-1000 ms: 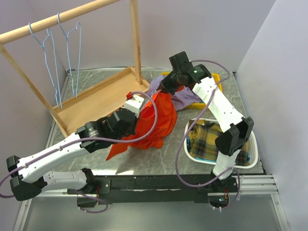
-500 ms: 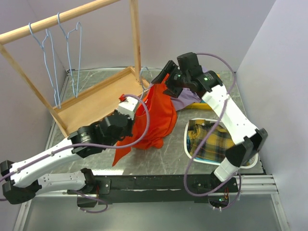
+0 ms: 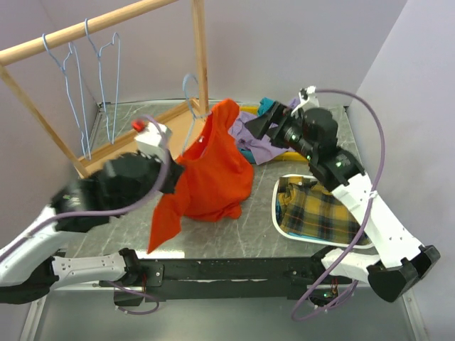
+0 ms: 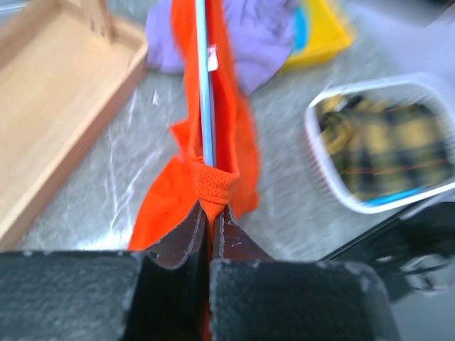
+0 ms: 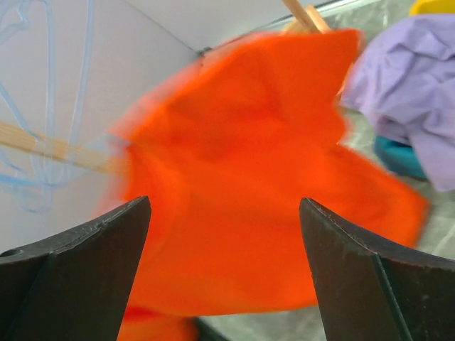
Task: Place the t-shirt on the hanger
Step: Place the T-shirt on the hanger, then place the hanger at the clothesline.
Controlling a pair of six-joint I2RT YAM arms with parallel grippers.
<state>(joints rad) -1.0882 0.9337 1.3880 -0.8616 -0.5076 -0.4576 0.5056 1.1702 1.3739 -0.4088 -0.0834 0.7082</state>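
Observation:
The orange t-shirt (image 3: 217, 170) hangs lifted over the table's middle, its lower part trailing down to the left. The light-blue hanger's hook (image 3: 189, 89) sticks up behind its top. In the left wrist view the hanger wire (image 4: 205, 85) runs up inside the cloth (image 4: 234, 142). My left gripper (image 4: 212, 204) is shut on a pinch of t-shirt at the wire's near end; from above it sits at the shirt's left edge (image 3: 173, 181). My right gripper (image 3: 266, 122) stands open to the right of the shirt, apart from it. The blurred t-shirt (image 5: 242, 177) fills the view beyond its gripper (image 5: 224, 201).
A wooden rack (image 3: 71, 32) with two more blue hangers (image 3: 106, 64) stands at the back left on a wooden base (image 3: 142, 145). A lavender garment (image 3: 259, 145) lies behind the shirt. A white basket (image 3: 275, 206) holding yellow plaid cloth (image 3: 320, 213) sits at the right.
My right gripper opened, let go of the t-shirt's top and drew back to the right. My left arm swung up and left, lifting the t-shirt and hanger.

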